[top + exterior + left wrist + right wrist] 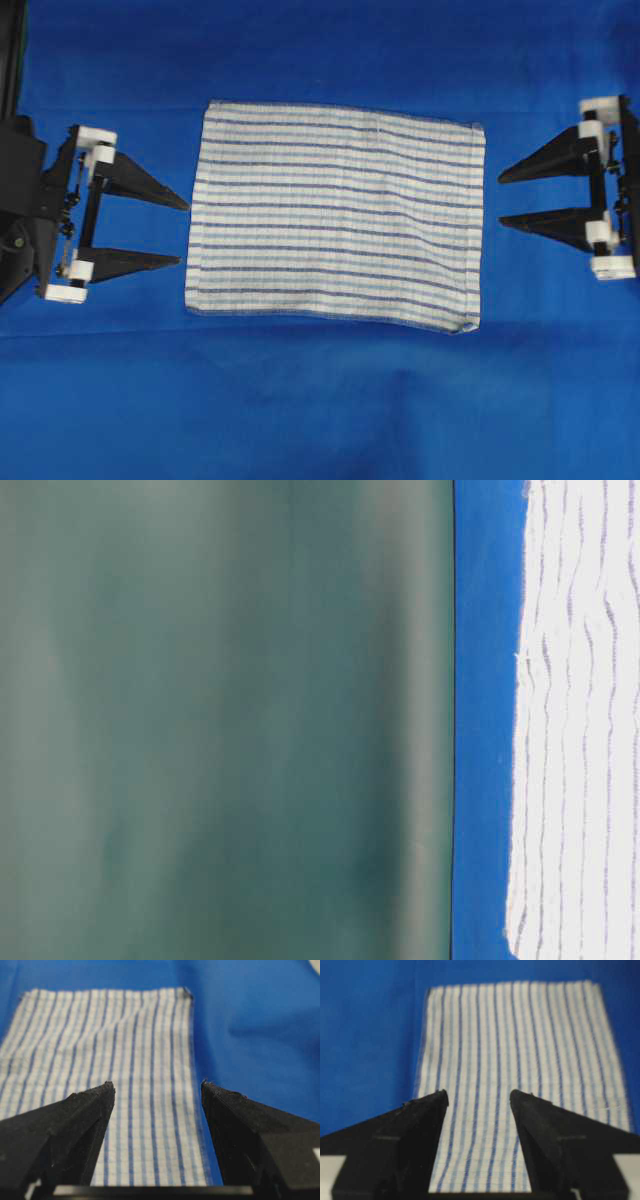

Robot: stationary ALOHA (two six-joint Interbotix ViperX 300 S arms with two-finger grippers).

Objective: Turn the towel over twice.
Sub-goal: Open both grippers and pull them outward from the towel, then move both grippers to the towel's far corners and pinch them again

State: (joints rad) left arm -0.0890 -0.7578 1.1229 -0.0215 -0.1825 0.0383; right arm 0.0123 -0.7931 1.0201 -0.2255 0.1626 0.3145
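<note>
I'm getting even, bright light from above; the blue sheet (320,400) darkens toward the overhead corners. Soft shadows sit beneath the gripper fingers (145,190). Both wrist views blur the towel (520,1060) toward 12 o'clock; no glare anywhere.

Towel (335,215) flat on sheet (320,400), ctr of worktop, btwn my left end effector (184,233) & right end effector (500,200); neither touching.

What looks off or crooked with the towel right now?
Little. The towel lies flat on the blue sheet, slightly skewed, with one near corner curled. Left gripper and right gripper are open, clear of it.
</note>
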